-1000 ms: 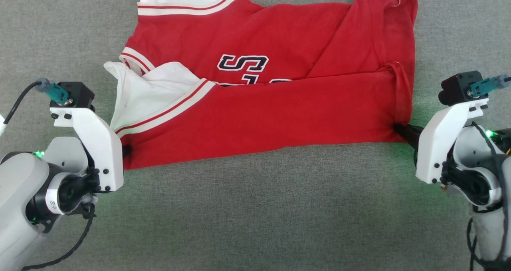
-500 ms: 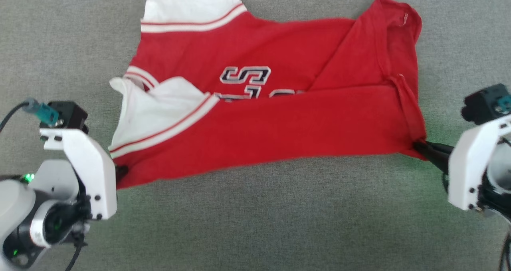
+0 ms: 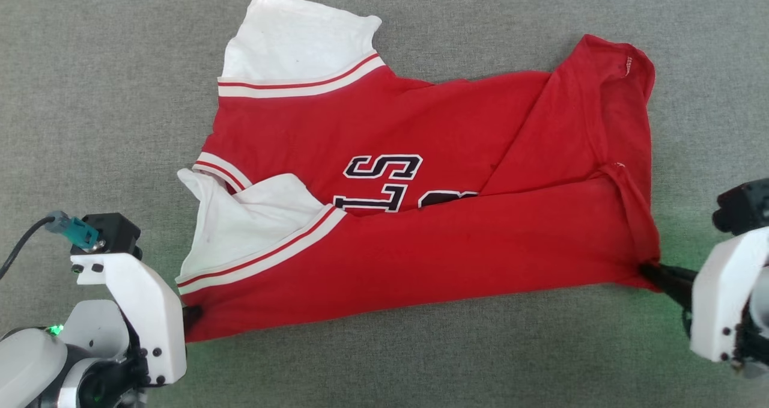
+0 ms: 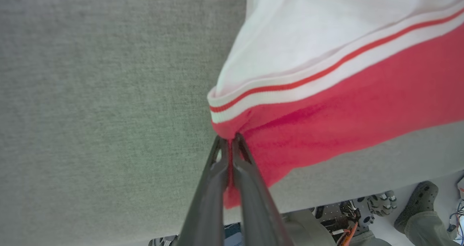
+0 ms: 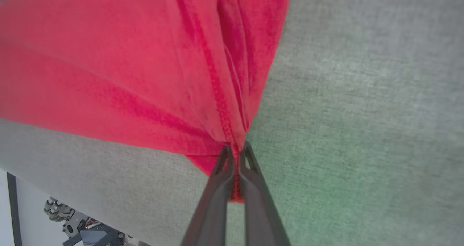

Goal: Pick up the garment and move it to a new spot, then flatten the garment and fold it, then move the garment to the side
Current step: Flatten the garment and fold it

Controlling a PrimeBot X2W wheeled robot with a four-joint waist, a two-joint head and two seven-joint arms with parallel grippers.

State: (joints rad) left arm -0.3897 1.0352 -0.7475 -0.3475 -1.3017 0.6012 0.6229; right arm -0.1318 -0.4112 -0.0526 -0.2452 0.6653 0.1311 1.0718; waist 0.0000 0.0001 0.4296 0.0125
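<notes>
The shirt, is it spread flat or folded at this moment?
Folded, in part: the near side of the shirt lies doubled over the body and hides the lower lettering. Left gripper and right gripper pinch its near corners.

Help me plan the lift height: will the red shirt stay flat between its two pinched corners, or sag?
Likely floppy: the garment lies in folds and creases, so its middle would probably sag. Probably light: thin cloth bunches at the left tool and right tool, each shut on a corner. Slipping seems unlikely.
</notes>
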